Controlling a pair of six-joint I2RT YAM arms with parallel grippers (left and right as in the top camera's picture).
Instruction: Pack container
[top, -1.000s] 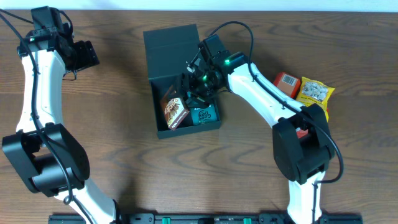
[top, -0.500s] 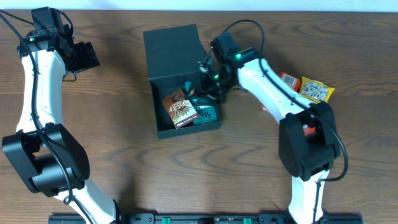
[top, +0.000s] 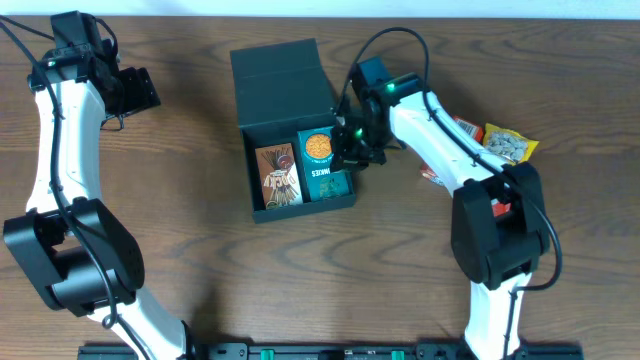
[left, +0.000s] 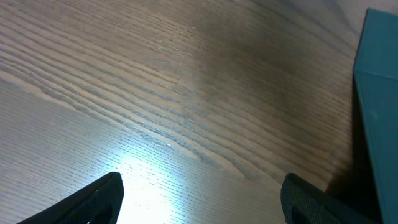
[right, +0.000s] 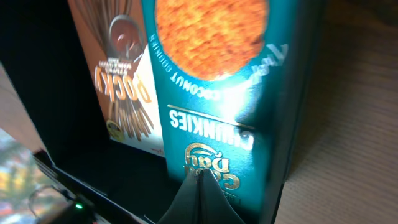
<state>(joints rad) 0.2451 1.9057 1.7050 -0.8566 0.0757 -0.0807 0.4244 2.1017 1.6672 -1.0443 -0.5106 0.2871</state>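
**Q:** Reading from the left, why did the left tool (top: 138, 90) sit so far from the work?

**A:** It hung over bare tabletop (top: 200, 260) with its jaws apart and nothing between them. It was probably parked there to keep the container's left side free. In the left wrist view, only a teal edge of the container showed at the right border.

**Q:** And where was the container (top: 275, 72) itself?

**A:** It was at the centre of the tabletop with its flap lid folded back on the far side, so the cavity faced upward for loading. Two packs lay flat in it, side by side. A brown biscuit-stick box (top: 277, 172) was on the left and a teal cookie box (top: 322, 160) on the right, a layout that likely saved room.

**Q:** What was the right tool (top: 358, 142) doing?

**A:** Its jaws were together and gripped nothing, at the container's right wall and over the cookie box's end. Whether it touched the box could not be told. Closed tips would suit nudging a pack down flat.

**Q:** And further right?

**A:** An orange packet (top: 462, 128) and a yellow bag (top: 508, 146) lay on the tabletop, not yet packed.
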